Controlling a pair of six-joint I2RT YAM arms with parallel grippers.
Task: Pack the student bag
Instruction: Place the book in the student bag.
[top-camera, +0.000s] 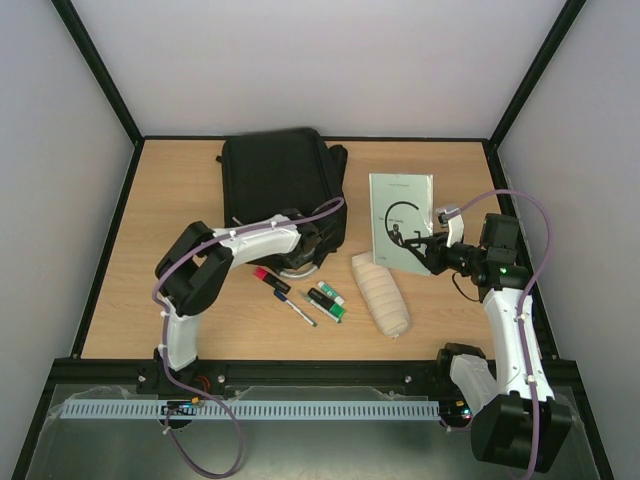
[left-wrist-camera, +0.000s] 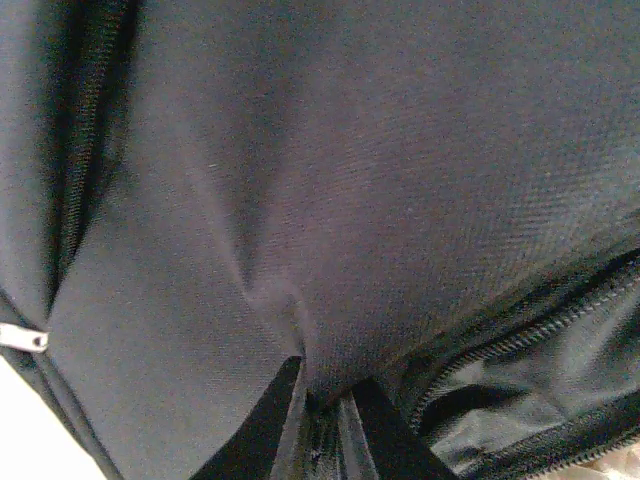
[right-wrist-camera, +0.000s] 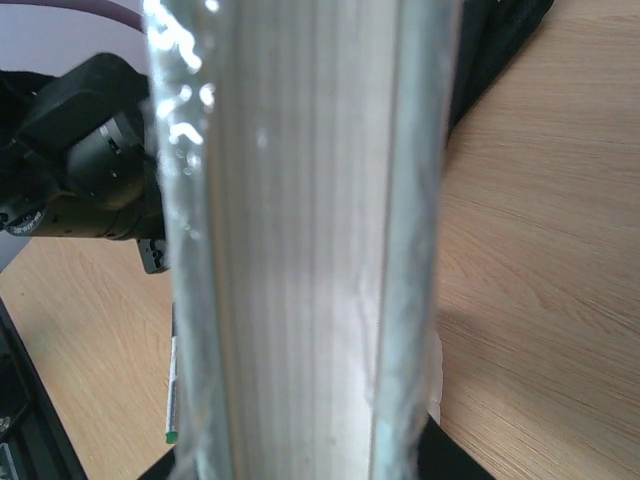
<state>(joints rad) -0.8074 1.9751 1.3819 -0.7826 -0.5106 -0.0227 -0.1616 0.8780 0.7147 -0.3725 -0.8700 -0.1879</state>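
The student bag (top-camera: 278, 170) is a black backpack lying flat at the back middle of the table. My left gripper (top-camera: 308, 252) is at its near edge. In the left wrist view its fingers (left-wrist-camera: 262, 420) pinch a fold of the bag's black fabric (left-wrist-camera: 380, 200), beside a part-open zip (left-wrist-camera: 520, 345) that shows grey lining. My right gripper (top-camera: 432, 252) is shut on the near right edge of a pale book (top-camera: 402, 215), lifted right of the bag. The book's page edge (right-wrist-camera: 300, 250) fills the middle of the right wrist view.
A beige pencil case (top-camera: 380, 293) lies between the arms. Left of it lie a red marker (top-camera: 268, 277), a pen (top-camera: 298, 311) and green markers (top-camera: 326, 301). A black frame runs along the table's sides.
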